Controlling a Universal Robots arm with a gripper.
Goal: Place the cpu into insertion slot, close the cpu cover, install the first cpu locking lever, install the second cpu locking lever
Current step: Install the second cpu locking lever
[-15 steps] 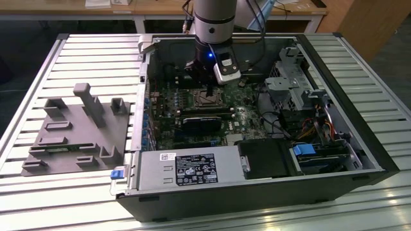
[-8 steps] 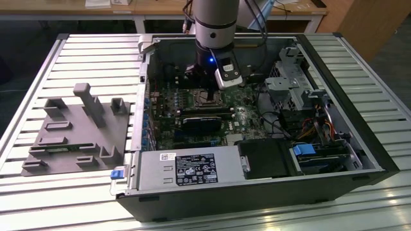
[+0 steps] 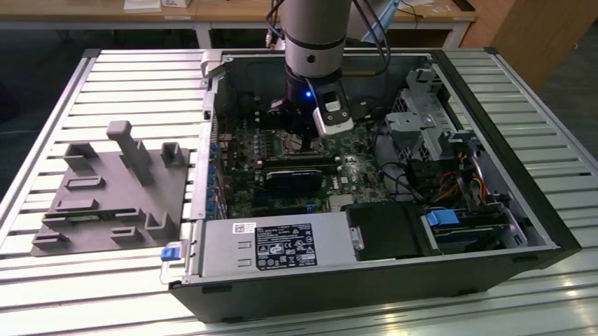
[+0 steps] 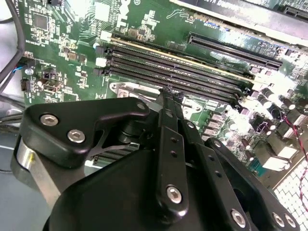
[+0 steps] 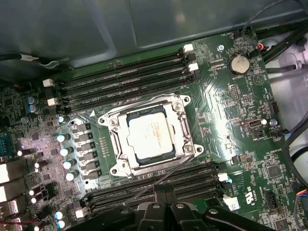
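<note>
The arm reaches down into an open computer case (image 3: pixel 523 210) lying on its side on a slatted metal counter (image 3: pixel 140 84). The tool (image 3: pixel 309 136) hangs low over the green motherboard (image 3: pixel 360 175), above the socket area. To the exterior view's left of the case, a grey moulded fixture tray (image 3: pixel 103 203) sits on the counter, well apart from the tool.

In the first wrist view, the cpu (image 5: pixel 150 134) lies flat in the insertion slot (image 5: pixel 136 161), its dull silver top facing up. The cpu cover (image 5: pixel 184 126) is down around the chip, its silvery frame bordering the exposed metal top. A thin locking lever (image 5: pixel 159 182) runs slantwise from the socket's corner across the memory slots (image 5: pixel 178 183) toward the tool's black fingers (image 5: pixel 163 199), whose tips sit near the lever's middle. A second bank of memory slots (image 5: pixel 125 79) lies on the far side of the socket, and a round coin battery (image 5: pixel 237 63) sits near the board's corner.

In the second wrist view, the tool (image 4: pixel 167 94) has its fingertips drawn together in a narrow point just beside the memory slots (image 4: pixel 183 70). They do not pinch the lever wire; whether they touch it I cannot tell.
</note>
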